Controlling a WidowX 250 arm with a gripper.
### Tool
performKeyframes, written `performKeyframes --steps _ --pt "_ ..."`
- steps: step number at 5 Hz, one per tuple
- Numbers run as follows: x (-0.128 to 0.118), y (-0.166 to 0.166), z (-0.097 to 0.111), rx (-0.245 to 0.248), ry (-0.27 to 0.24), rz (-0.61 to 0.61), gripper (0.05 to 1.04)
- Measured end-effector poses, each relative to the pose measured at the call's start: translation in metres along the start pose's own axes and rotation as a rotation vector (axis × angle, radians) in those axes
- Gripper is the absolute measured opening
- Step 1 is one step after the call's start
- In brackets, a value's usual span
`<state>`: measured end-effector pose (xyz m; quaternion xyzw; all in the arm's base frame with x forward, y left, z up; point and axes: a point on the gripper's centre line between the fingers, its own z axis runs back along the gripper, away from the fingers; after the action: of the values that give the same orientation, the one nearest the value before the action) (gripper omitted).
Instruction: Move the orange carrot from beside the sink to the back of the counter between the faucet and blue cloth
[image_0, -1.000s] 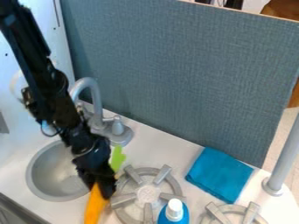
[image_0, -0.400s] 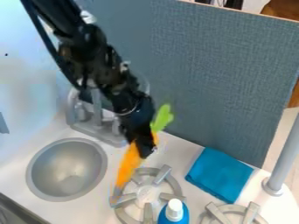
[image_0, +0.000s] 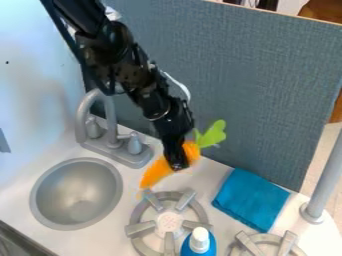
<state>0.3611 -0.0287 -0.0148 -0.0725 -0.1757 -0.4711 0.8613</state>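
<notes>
clamps orange toy carrot (image_0: 157, 171) in hand (image_0: 178, 164), with green top (image_0: 213, 135) toward upper right. hangs above tabletop (image_0: 100, 241), between faucet (image_0: 112, 125) and folded blue cloth (image_0: 250, 200).

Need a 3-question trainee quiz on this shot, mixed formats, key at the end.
1. What does the gripper hold?
a) a spoon
b) a toy carrot
c) a cup
2. True or false: the blue cloth lies on the counter, near the upright panel.
3. Fill in the colour: the leafy top is ____.

Key: 1 b; 2 true; 3 green
</notes>
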Motion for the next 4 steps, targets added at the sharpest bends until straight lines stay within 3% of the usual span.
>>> performKeyframes --steps 1,2,3,4 --pt "0.01 0.005 -0.012 -0.116 -0.021 -0.241 0.549" --pt "0.011 0.01 -0.021 -0.183 -0.016 -0.41 0.549" --pt "0.007 0.017 -0.031 -0.201 0.022 -0.476 0.549" --pt "-0.002 0.029 -0.043 -0.183 0.082 -0.492 0.549"
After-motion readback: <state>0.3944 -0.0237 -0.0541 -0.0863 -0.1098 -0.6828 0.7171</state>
